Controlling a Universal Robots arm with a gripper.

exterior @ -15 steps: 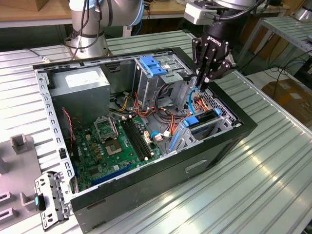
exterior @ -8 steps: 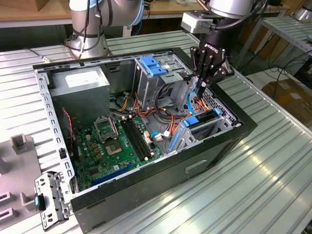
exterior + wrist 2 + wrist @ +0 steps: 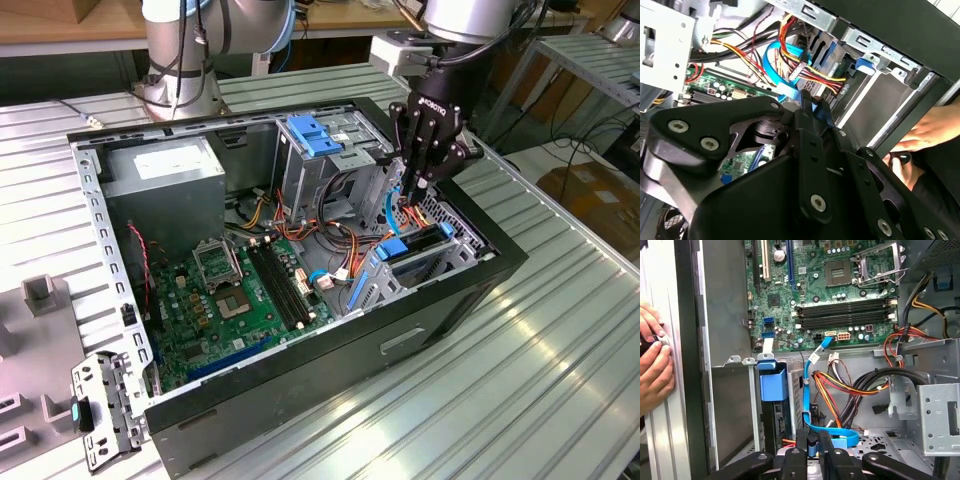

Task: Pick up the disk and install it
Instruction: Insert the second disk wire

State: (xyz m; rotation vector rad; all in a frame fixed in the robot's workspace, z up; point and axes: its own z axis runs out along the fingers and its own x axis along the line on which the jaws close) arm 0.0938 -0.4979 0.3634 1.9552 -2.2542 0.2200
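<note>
The disk (image 3: 412, 245) sits slotted in the low drive bay at the case's corner on the exterior view's right, its light blue carrier rails showing. In the first wrist view the carrier's blue end (image 3: 773, 382) stands in the bay. My gripper (image 3: 412, 190) hangs just above and behind that bay. Its fingers are closed on the light blue flat data cable (image 3: 832, 437), which curls up from the board. In the second wrist view the gripper (image 3: 811, 107) pinches the same blue cable (image 3: 785, 85).
The open computer case (image 3: 470, 290) lies on a ribbed metal table. Inside it are a motherboard (image 3: 240, 290), a grey power-supply box (image 3: 165, 175), a tall cage with a blue bracket (image 3: 313, 135) and cable bundles (image 3: 860, 385). A person's hand (image 3: 652, 365) rests outside the case wall.
</note>
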